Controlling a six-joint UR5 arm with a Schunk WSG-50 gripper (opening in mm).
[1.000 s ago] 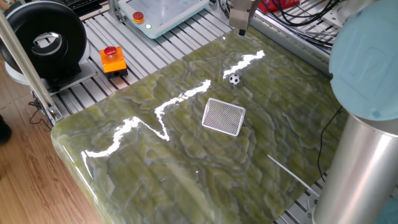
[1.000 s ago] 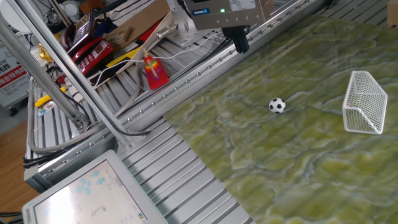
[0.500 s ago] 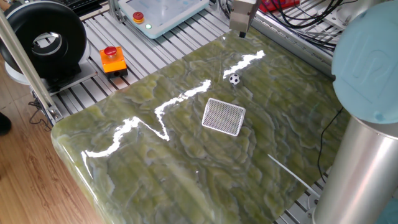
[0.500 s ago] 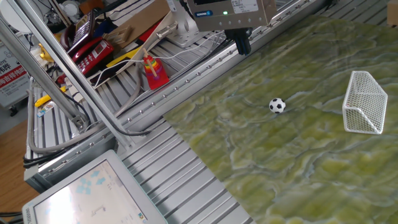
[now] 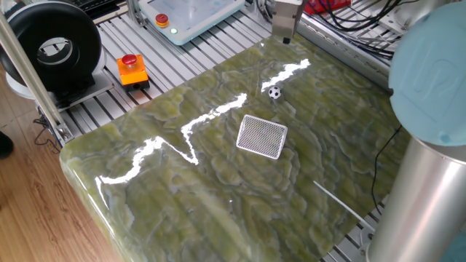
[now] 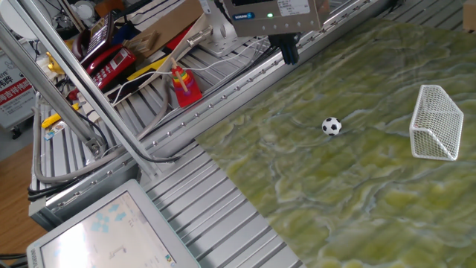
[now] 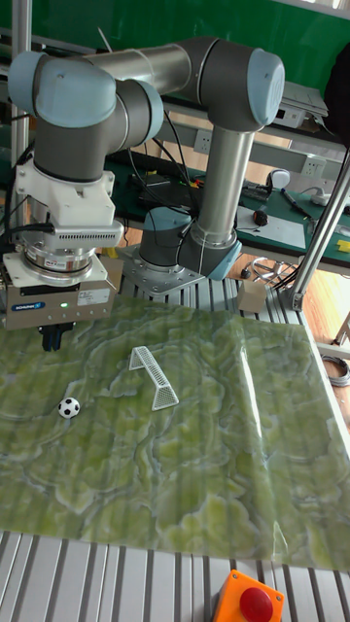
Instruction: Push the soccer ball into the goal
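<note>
The soccer ball (image 5: 274, 92) (image 6: 332, 126) (image 7: 68, 407) is tiny, white with black patches, and rests on the green marbled table top. The goal (image 5: 262, 136) (image 6: 436, 123) (image 7: 154, 377) is a small white frame with grey mesh, standing a short way from the ball. My gripper (image 5: 285, 36) (image 6: 288, 54) (image 7: 52, 339) hangs at the table's edge, beyond the ball on the side away from the goal. Its dark fingers are pressed together with nothing between them, and it is clear of the ball.
An orange box with a red button (image 5: 132, 70) sits on the slatted aluminium frame beside the table top. A white tablet-like pendant (image 5: 191, 16), a black round fan (image 5: 51, 45) and cables lie around the frame. The arm's grey base column (image 5: 422, 196) stands at one table corner.
The gripper has shifted slightly sideways along the table edge. The ball and the goal have not moved.
</note>
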